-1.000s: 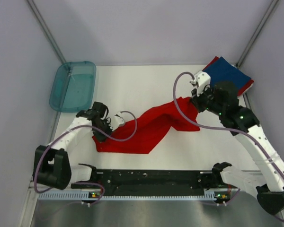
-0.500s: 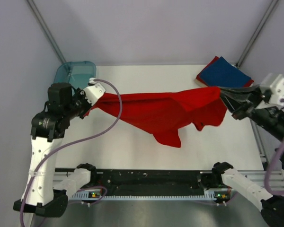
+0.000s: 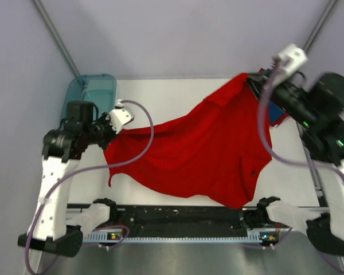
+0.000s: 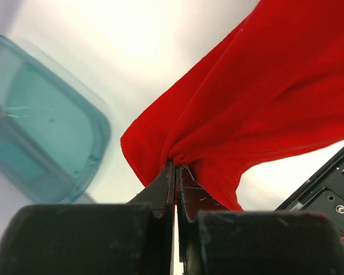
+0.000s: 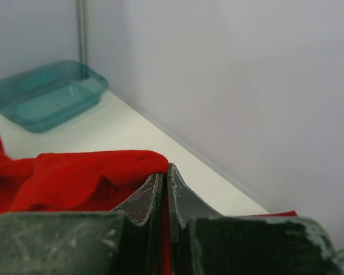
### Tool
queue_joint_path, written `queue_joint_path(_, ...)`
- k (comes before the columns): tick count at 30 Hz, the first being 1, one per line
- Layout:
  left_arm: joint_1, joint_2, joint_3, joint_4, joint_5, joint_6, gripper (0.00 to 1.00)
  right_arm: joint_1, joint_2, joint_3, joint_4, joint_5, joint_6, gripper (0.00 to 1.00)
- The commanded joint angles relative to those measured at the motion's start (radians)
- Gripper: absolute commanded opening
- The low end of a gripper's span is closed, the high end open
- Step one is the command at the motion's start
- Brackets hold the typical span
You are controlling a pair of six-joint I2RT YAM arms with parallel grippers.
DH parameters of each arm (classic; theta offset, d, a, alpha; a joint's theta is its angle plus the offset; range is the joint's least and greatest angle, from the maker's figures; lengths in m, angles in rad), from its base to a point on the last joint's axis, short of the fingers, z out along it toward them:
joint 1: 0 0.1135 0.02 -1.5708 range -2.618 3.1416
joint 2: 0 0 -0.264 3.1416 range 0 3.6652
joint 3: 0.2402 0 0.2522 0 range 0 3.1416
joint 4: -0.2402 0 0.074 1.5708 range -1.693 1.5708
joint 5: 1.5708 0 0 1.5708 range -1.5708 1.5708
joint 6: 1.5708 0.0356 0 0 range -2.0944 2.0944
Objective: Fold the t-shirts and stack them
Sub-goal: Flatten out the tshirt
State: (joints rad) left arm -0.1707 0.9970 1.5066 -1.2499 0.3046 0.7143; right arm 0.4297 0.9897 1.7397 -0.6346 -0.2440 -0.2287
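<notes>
Both jaws pinch the red t-shirt, left at 9 o'clock, right at 1 o'clock, holding it up over the surface; such small pinches could slip and drop it crumpled.

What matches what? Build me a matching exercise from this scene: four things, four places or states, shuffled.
Things:
1. bright red cloth t-shirt
2. translucent teal plastic tray
3. left claw
4. right claw

Places or states:
A. shut on cloth, beside the tray
B. hanging spread in the air between both claws
C. shut on cloth, at the far right
D. resting on the table's far-left corner

Pairs: 1-B, 2-D, 3-A, 4-C
</notes>
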Motion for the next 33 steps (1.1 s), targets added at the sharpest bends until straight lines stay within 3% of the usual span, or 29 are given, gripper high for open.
queue_joint_path(1, 0.008, 0.191, -0.126, 0.219, 0.025, 0.031, 0.0, -0.133, 0.349, -0.034, 0.185, -0.059, -0.044, 0.0)
queue_joint_path(5, 0.008, 0.423, -0.092, 0.433, -0.025, -0.013, 0.0, -0.195, 0.681, 0.094, 0.349, -0.014, -0.014, 0.04)
queue_joint_path(6, 0.008, 0.481, -0.063, 0.493, -0.057, -0.033, 0.11, -0.203, 0.789, 0.185, 0.343, 0.026, 0.017, 0.14)
queue_joint_path(8, 0.008, 0.609, 0.016, 0.576, -0.163, -0.085, 0.48, -0.213, 0.974, 0.385, 0.272, 0.099, 0.083, 0.49)
queue_joint_path(9, 0.01, 0.671, 0.067, 0.598, -0.208, -0.108, 0.59, -0.215, 1.06, 0.488, 0.21, 0.13, 0.104, 0.56)
queue_joint_path(12, 0.01, 0.779, 0.191, 0.543, -0.242, -0.13, 0.66, -0.217, 1.162, 0.595, 0.083, 0.175, 0.15, 0.61)
queue_joint_path(15, 0.008, 0.726, 0.14, 0.537, -0.156, -0.083, 0.67, -0.212, 1.04, 0.413, 0.075, 0.14, 0.192, 0.65)
queue_joint_path(19, 0.007, 0.554, -0.089, 0.518, -0.042, 0.092, 0.62, -0.18, 0.798, 0.048, 0.069, 0.189, 0.221, 0.62)
queue_joint_path(23, 0.01, 0.41, -0.345, 0.472, -0.091, 0.285, 0.51, -0.152, 0.578, -0.299, 0.058, 0.181, 0.344, 0.55)
queue_joint_path(28, 0.049, 0.296, -0.584, 0.489, -0.11, 0.522, 0.56, -0.022, 0.416, -0.595, 0.0, 0.155, 0.385, 0.55)
queue_joint_path(30, 0.075, 0.27, -0.641, 0.521, -0.084, 0.603, 0.59, 0.052, 0.38, -0.673, -0.01, 0.117, 0.376, 0.58)
queue_joint_path(33, 0.102, 0.273, -0.692, 0.559, -0.047, 0.706, 0.6, 0.171, 0.351, -0.749, -0.01, 0.014, 0.313, 0.74)
